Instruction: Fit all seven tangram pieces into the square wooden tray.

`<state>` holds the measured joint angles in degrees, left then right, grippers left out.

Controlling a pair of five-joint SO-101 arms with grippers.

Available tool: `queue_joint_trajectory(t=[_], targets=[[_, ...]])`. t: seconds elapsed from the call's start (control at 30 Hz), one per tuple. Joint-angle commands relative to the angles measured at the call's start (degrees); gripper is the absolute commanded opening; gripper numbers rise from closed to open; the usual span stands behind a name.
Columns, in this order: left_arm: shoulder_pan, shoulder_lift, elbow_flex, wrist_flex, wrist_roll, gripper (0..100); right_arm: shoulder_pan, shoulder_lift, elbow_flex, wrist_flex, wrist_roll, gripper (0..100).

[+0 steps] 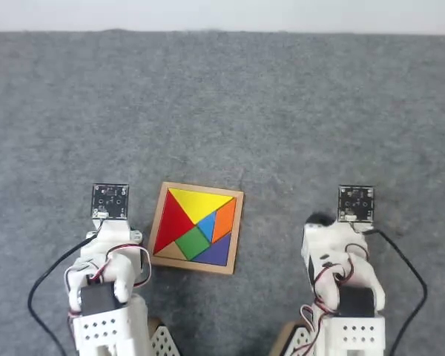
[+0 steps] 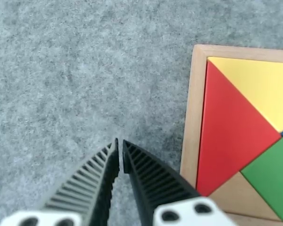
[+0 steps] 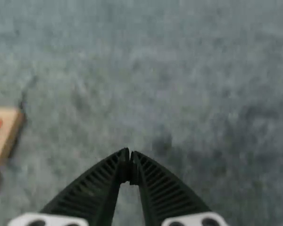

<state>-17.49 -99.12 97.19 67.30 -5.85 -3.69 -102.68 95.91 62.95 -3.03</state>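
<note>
Left end effector (image 2: 120,143) — closed — sits just beside the wooden tray (image 2: 191,117).

tray (image 2: 189,108): smooth bare wood | tangram pieces (image 2: 231,127): matt paint | table (image 1: 282,111): rough felt-like cloth

At the lower left of your overhead frame, the left arm (image 1: 107,293) is white moulded plastic with a perforated base, thin red and black wires looped along it, and a black cable (image 1: 48,278) arcing out beside it. The right arm (image 1: 345,285), at the lower right, matches it. Each arm carries a small black square camera board (image 1: 110,202). Your left gripper (image 2: 120,146) and right gripper (image 3: 129,155) are black and ribbed, tapering from white mounts with dark screw holes.
</note>
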Motion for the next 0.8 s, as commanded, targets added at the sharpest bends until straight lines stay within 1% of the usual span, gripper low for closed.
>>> queue_joint_trajectory(t=[0.0,0.07,0.77], targets=[[0.00,-0.62,-0.66,0.26,-0.26,1,0.04,0.40,0.70,7.78,0.44,0.6],[0.00,-0.62,-0.66,0.26,-0.26,1,0.04,0.31,0.62,10.68,0.44,0.6],[0.00,-0.62,-0.66,0.26,-0.26,1,0.13,0.31,0.62,10.77,0.35,0.6]])
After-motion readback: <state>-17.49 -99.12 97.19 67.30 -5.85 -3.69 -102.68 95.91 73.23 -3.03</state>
